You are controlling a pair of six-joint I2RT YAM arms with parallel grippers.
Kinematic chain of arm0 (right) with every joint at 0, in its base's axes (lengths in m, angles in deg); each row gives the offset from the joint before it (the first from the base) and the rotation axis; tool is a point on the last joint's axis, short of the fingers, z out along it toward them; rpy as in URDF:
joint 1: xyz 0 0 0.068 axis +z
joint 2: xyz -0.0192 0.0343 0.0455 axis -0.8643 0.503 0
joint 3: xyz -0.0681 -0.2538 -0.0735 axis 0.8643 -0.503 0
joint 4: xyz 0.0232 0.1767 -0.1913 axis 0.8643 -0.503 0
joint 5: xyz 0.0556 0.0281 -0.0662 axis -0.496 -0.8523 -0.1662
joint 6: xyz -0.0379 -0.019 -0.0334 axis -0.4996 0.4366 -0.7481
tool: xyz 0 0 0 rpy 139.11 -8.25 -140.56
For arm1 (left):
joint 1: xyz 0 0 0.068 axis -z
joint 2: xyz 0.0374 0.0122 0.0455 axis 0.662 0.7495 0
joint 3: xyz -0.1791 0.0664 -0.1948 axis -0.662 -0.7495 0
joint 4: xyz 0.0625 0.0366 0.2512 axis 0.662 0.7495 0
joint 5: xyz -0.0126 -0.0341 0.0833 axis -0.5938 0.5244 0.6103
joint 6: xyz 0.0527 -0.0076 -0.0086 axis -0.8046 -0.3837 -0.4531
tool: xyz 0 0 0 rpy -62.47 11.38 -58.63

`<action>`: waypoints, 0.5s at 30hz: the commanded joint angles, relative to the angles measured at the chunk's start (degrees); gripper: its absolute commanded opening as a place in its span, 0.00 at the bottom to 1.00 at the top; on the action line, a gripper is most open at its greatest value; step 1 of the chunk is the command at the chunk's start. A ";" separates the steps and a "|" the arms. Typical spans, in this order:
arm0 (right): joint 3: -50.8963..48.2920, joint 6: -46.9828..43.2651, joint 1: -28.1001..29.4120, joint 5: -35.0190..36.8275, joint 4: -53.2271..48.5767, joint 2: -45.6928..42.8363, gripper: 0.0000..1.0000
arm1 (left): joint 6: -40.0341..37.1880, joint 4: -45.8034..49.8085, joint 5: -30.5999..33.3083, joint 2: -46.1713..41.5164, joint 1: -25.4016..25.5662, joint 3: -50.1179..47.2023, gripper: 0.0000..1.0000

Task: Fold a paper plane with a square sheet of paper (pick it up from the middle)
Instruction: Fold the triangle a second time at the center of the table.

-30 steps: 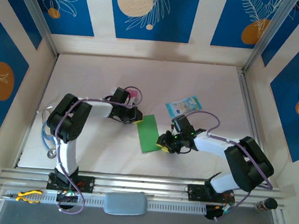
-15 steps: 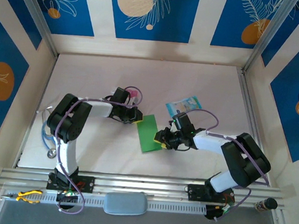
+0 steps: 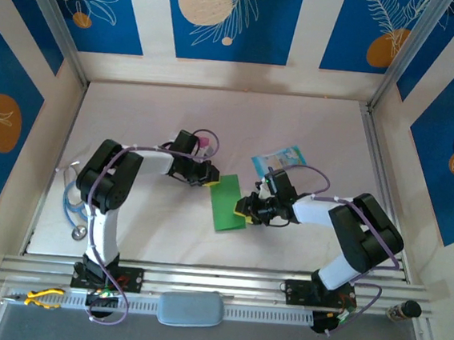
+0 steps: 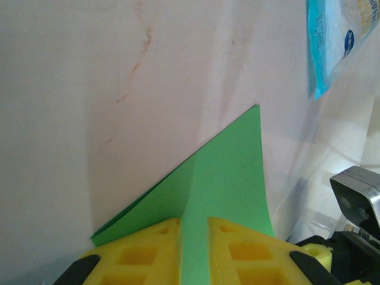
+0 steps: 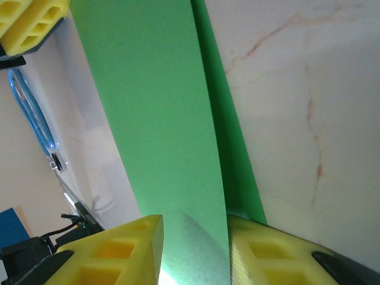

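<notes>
The square sheet of paper is bright green and lies folded in half on the white table between both arms. My left gripper is at its far left corner. In the left wrist view the left gripper is part open over the sheet of paper, and a green strip runs up between the yellow pads. My right gripper sits at the sheet's right edge. Its jaws stand apart, open, with the top layer of the sheet of paper running between them. No plane shape is visible.
A pale blue printed packet lies just behind the right gripper and appears as the packet at the left wrist view's top right. A small pink block sits behind the left wrist. Blue cable lies at the table's left edge.
My right gripper has slid a little left onto the sheet's right edge and its jaws have narrowed slightly. The left gripper has kept its opening and place.
</notes>
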 commanded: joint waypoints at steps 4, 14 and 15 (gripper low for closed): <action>2.40 -3.58 -1.47 -4.36 1.13 2.99 0.28 | -4.26 1.35 -2.06 1.50 0.33 3.48 0.23; 5.72 -5.56 -3.37 -6.57 0.99 6.61 0.21 | -7.49 4.89 1.23 -6.88 0.48 3.73 0.36; 6.02 -5.53 -3.53 -6.73 0.96 6.87 0.19 | -7.79 5.07 2.25 -8.47 0.50 3.14 0.37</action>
